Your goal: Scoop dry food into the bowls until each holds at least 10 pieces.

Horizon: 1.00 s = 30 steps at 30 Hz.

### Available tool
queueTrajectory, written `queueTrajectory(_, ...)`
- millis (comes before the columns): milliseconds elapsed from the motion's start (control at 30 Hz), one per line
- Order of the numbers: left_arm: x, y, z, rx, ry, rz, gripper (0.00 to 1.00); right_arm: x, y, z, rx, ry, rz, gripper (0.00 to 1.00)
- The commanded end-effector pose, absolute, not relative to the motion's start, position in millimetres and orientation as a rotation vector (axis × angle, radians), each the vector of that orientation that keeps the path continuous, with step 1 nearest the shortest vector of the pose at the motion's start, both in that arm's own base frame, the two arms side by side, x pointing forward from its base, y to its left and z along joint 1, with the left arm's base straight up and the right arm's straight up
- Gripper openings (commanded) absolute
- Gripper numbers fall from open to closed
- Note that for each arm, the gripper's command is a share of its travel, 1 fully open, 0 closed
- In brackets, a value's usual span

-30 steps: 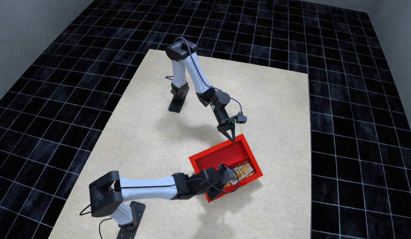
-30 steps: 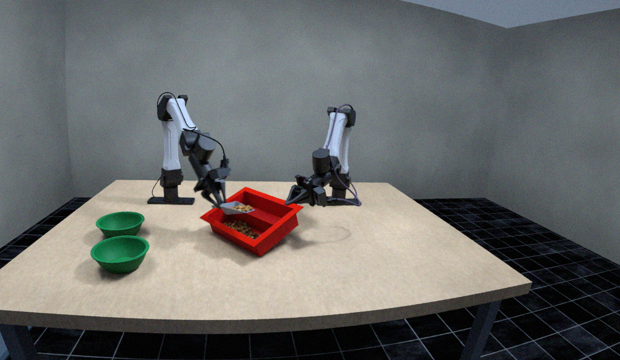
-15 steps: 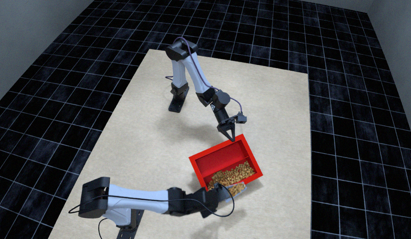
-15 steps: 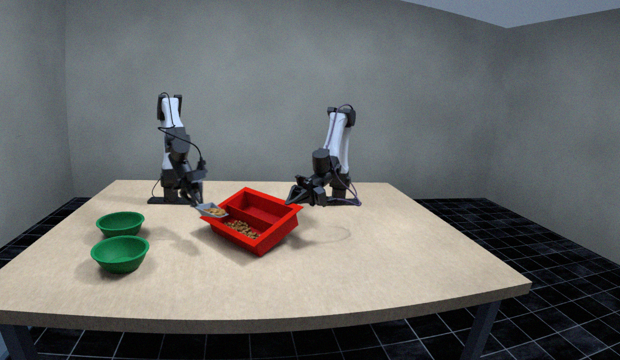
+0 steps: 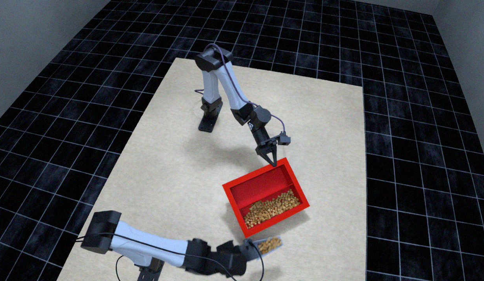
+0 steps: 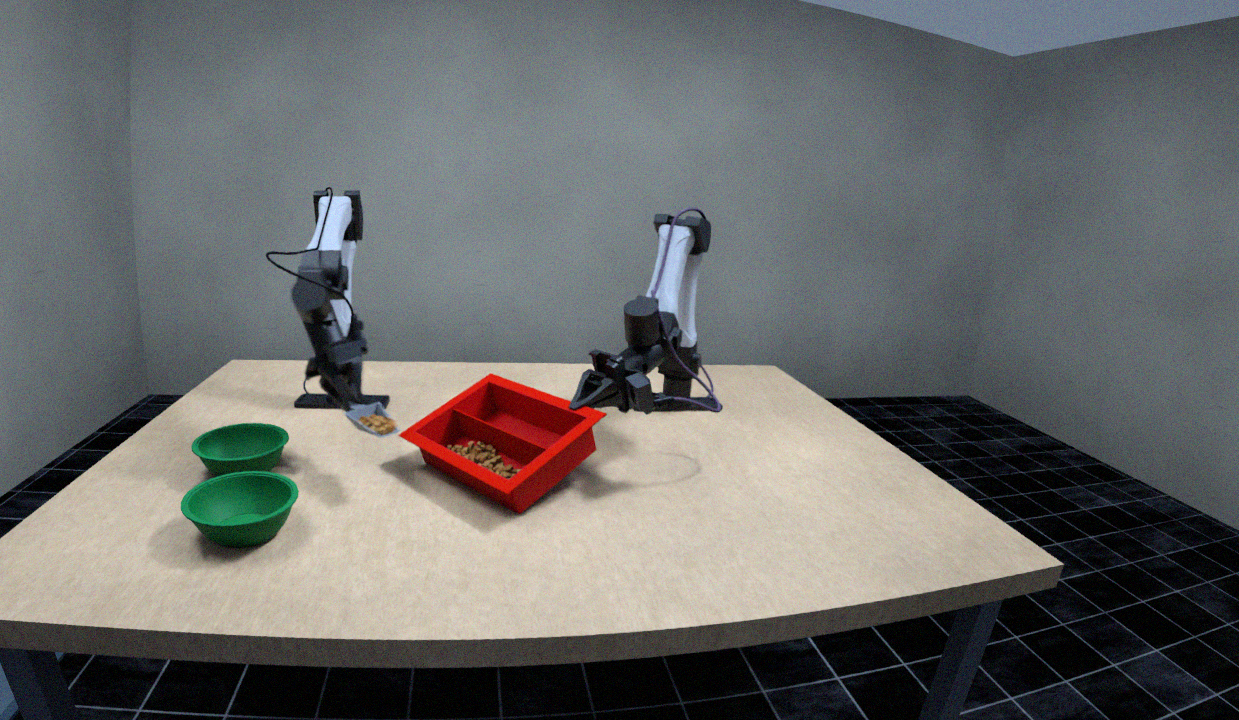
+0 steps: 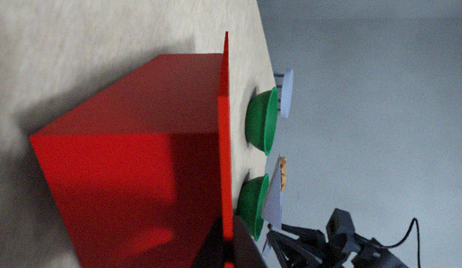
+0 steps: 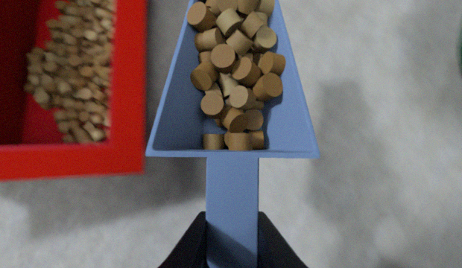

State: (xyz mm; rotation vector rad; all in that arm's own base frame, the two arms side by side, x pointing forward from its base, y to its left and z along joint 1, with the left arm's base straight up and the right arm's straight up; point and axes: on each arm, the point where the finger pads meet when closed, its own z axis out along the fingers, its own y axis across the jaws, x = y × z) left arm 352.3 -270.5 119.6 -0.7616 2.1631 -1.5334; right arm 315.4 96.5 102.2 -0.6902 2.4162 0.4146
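Box (image 5: 234, 180) (image 6: 560, 470) (image 7: 224, 156) (image 8: 128, 93) tilted, left gripper (image 5: 274, 164) (image 6: 574, 407) (image 7: 228, 242) clenched on its rim. Right gripper (image 5: 248, 240) (image 6: 353, 407) (image 7: 270, 228) (image 8: 232, 238) grasping loaded scoop (image 5: 259, 241) (image 6: 363, 428) (image 7: 273, 208) (image 8: 232, 179), raised beside box. Exterior shows both bowls, nearer (image 6: 238, 519) and farther (image 6: 240, 450), upright; top view shows neither. Open table (image 5: 331, 139) (image 6: 739, 537) between box and edge.

A bare, lab-like room: two robot arms (image 5: 233, 83) (image 6: 681, 277) mounted on a pale table (image 5: 327, 139) (image 6: 739, 537), plain grey walls (image 6: 560, 179).

matt red box (image 5: 234, 200) (image 6: 551, 471) (image 7: 141, 164) (image 8: 128, 85), smooth blue scoop (image 5: 259, 256) (image 6: 362, 426) (image 7: 274, 208) (image 8: 232, 179)
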Motion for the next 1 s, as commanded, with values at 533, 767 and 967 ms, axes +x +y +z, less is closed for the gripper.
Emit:
queueTrajectory(533,358,-282,166,-0.644,2.063,-1.626,0.00,286,5,109,-0.453,2.437,0.405,0.00)
queueTrajectory(767,358,-282,166,-0.644,2.063,-1.626,0.00,272,-32,106,-0.313,2.445,0.377,0.00)
queueTrajectory(967,358,-282,166,-0.644,2.063,-1.626,0.00,262,-53,101,-0.220,2.453,0.356,0.00)
